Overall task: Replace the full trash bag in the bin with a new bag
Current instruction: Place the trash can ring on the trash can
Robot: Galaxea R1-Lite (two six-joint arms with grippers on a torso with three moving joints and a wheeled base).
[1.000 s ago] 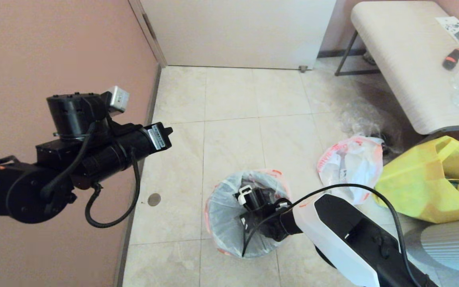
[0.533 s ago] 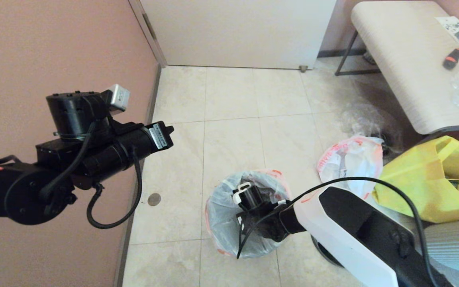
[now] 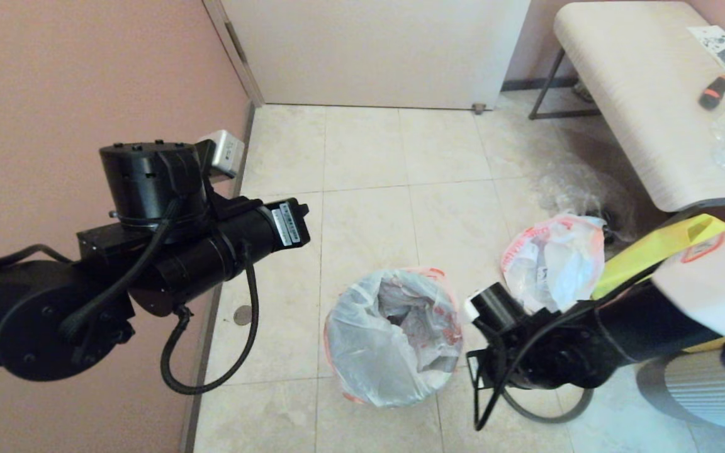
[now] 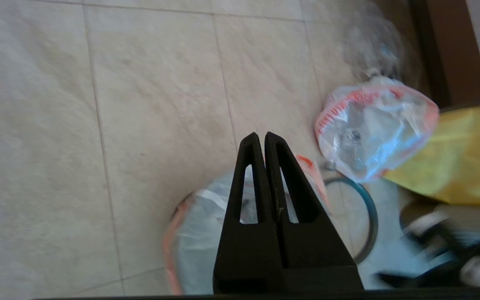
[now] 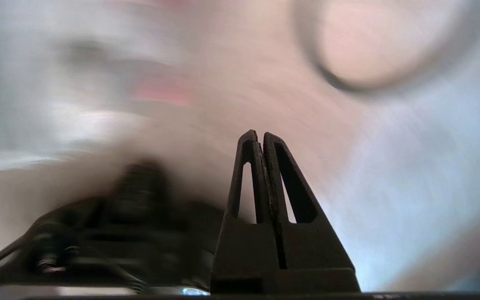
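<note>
The pale tiled floor [image 3: 362,151] is bare ahead of the robot. It is closed in by a pink wall [image 3: 85,63] on the left and a light wooden bench [image 3: 639,100] on the right. A yellow fabric tote [image 3: 664,248] slumps below the bench.

The left arm hangs raised beside the wall. The left gripper [image 4: 261,135] has its fingers pressed together on nothing. The right arm reaches low across the floor just right of the bin. The right gripper [image 5: 260,134] is likewise closed and empty.

The new bag [image 3: 362,340], translucent white plastic with pink edges and red print, already lines the small round black bin [image 3: 428,362]. The bin shows only as a pale shape through the film. The bag's mouth is folded loosely over the rim.

The full trash bag [image 3: 554,258], lumpy white plastic with red print, lies on the tiles between the bin and the tote.

The thin grey hoop rim [image 4: 372,216] lies flat on the floor just right of the bin, not yet fitted.

The main risk is probably the loose liner. A low sweep of the right arm or its dangling cable could drag the film off the rim or tip the light bin. Picking a flat hoop off tile with closed fingers could also push it away.

Free room lies in front and to the left; the right side is crowded.
</note>
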